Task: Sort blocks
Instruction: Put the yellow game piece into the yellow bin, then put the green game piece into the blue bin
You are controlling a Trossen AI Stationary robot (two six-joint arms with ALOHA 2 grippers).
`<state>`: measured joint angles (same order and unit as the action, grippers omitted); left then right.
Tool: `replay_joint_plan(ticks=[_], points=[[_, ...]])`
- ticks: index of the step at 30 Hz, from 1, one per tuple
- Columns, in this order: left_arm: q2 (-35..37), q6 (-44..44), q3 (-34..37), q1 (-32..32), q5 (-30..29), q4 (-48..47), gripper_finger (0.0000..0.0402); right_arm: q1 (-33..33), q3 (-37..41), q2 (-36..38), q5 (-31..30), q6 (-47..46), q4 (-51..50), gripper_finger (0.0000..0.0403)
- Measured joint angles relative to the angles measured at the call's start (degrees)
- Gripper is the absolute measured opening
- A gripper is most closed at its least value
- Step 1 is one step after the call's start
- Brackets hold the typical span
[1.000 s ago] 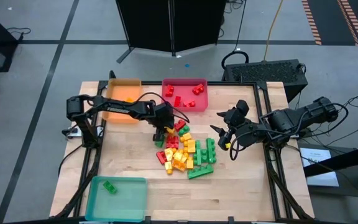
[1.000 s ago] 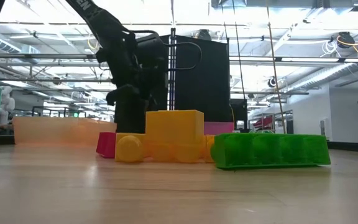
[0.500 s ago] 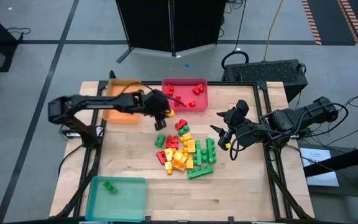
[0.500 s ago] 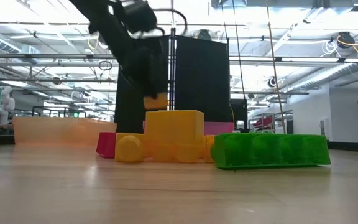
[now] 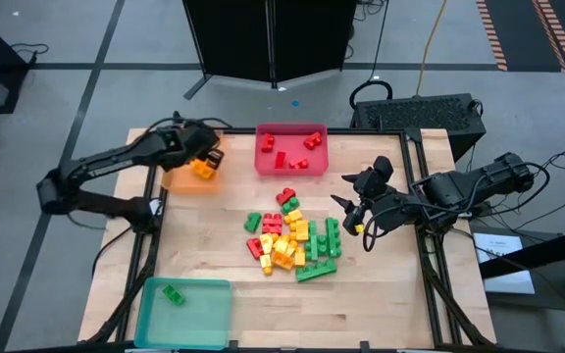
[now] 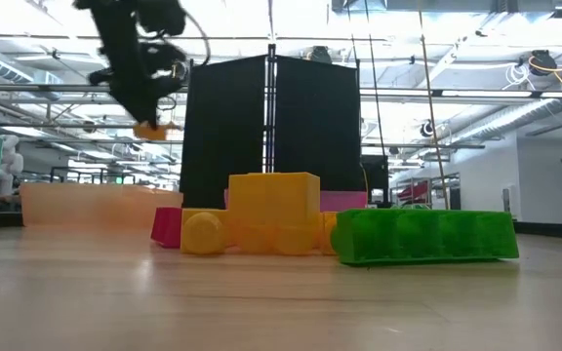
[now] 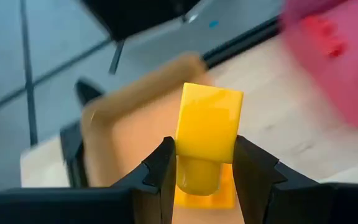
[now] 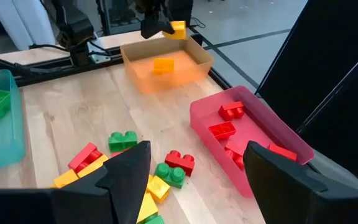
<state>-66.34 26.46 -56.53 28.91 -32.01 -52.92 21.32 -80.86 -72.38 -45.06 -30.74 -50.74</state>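
The left end effector [image 5: 207,162] grips a yellow block [image 7: 207,134] between its two dark fingers [image 7: 161,174], holding it in the air above the orange tray [image 5: 177,179] at the worktop's [image 5: 204,250] far left; a second yellow block [image 8: 163,65] already lies inside that tray. The left arm stretches from the left edge up and across, bent at the elbow. The held block is smooth glossy plastic, boxy with a rounded stud showing at its lower end. Beside the orange tray stands the red tray [image 5: 318,167] with several red blocks [image 5: 275,157] in it, and the teal tray [image 5: 214,324] at the near left holds one green block [image 5: 174,293]. The pile of blocks [image 5: 290,239], studded bricks in red, yellow and green, lies mid-worktop. Right of it the right end effector [image 5: 347,211] hovers with fingers spread, empty, its arm reaching in from the right.
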Motion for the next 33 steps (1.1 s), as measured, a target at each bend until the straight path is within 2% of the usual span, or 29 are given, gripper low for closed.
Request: replay_joint_plan(ticks=[9, 15, 19, 23, 30, 33], points=[[7.83, 9.50, 15.21, 5.08, 2.05, 4.38, 0.0118, 0.00, 0.00, 0.00, -0.06, 0.37, 0.63, 0.0249], [9.29, 16.20, 22.58, 6.21, 2.19, 9.14, 0.0118, 0.00, 0.00, 0.00, -0.15, 0.55, 0.77, 0.0249], [9.25, 18.28, 26.23, 6.38, 2.36, 10.58, 0.0118, 0.00, 0.00, 0.00, -0.15, 0.20, 0.83, 0.0249], [9.24, 18.28, 26.91, 6.38, 2.36, 11.05, 0.0122, 0.00, 0.00, 0.00, -0.15, 0.17, 0.85, 0.0249], [9.24, 16.51, 26.93, 6.38, 4.36, 11.05, 0.0239, 0.00, 0.00, 0.00, -0.11, 0.15, 1.27, 0.0249], [9.26, 13.61, 26.59, 6.38, 7.32, 11.45, 0.0271, 0.00, 0.00, 0.00, 0.07, 0.15, 1.27, 0.0249]])
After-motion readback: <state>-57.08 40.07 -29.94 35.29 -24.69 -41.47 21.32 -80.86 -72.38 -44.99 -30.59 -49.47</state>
